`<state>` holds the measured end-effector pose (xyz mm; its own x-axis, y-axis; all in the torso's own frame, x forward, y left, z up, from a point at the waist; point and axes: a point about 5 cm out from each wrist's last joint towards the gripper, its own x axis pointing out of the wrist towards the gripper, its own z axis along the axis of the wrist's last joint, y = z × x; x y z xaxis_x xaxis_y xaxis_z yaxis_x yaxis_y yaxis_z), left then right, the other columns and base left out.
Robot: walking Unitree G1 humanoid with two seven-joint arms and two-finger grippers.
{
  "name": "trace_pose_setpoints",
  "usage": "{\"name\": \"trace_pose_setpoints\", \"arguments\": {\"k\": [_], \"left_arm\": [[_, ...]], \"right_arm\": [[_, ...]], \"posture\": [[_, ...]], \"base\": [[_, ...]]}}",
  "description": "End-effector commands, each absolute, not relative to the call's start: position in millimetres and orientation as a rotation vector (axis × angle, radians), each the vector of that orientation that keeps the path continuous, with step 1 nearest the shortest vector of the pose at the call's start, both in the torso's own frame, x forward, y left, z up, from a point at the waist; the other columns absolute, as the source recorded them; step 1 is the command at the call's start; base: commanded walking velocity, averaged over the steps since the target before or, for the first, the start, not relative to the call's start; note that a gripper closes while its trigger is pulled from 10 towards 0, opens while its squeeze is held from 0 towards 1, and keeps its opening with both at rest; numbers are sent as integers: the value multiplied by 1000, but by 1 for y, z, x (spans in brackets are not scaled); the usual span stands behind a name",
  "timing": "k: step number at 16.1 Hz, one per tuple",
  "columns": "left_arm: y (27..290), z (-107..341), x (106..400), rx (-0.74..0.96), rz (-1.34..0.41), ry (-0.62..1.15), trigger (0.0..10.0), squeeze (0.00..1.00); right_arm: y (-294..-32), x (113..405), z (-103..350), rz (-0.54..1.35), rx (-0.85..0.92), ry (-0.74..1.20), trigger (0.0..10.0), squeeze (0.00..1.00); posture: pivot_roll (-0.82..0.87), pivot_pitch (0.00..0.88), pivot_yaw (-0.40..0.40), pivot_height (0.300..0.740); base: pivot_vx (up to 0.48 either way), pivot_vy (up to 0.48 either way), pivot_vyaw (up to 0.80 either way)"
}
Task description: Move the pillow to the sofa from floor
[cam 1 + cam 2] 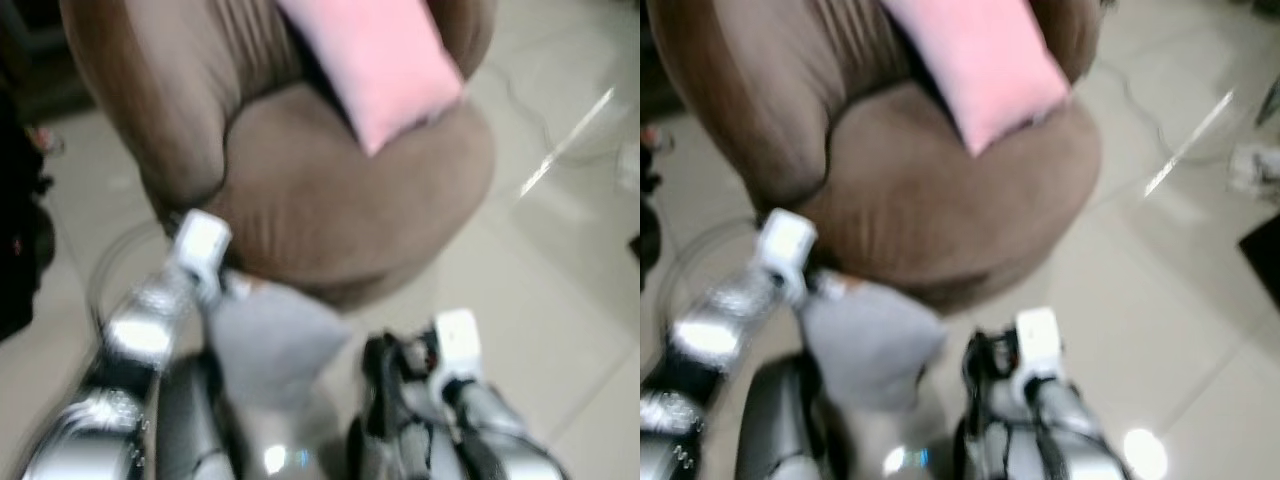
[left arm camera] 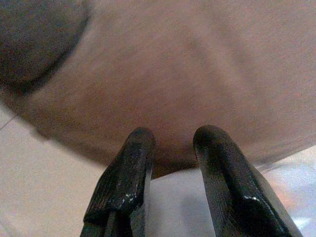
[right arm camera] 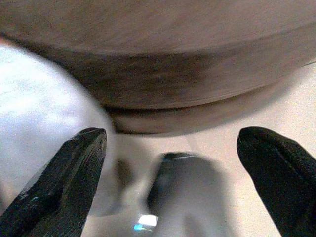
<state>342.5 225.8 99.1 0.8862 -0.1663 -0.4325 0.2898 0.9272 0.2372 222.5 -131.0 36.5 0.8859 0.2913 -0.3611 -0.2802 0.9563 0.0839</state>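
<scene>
A grey pillow [image 1: 272, 345] hangs low in front of the round brown sofa [image 1: 330, 190], just off its front edge. My left gripper [image 2: 170, 140] is shut on the grey pillow's top corner, with the sofa's seat close beyond its fingertips. To the right of the pillow and apart from it, my right gripper [image 3: 173, 133] is open, fingers spread wide, pointing at the sofa's base. A pink pillow [image 1: 380, 60] leans on the sofa's backrest. The eye views are blurred.
Pale glossy floor tiles [image 1: 560, 260] spread to the right of the sofa. A dark object [image 1: 20, 250] stands at the left edge. A thin cable [image 1: 100, 270] loops from my left arm, above the floor.
</scene>
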Motion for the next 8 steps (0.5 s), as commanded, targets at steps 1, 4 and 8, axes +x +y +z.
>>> {"name": "trace_pose_setpoints", "arguments": {"k": [1,4,8], "left_arm": [[229,94,342,307,-331,483,10000,0],[242,112,357,433,-373,513,10000,0],[249,129,367,548,-459,587,10000,0]], "right_arm": [[-131,217,31,282,28,404,10000,0],[-126,214,32,263,46,394,10000,0],[-121,202,31,196,79,390,10000,0]], "posture": [[-120,229,-1,472],[-133,257,43,472],[-166,297,119,472]], "base": [[0,0,0],[0,0,0],[0,0,0]]}}
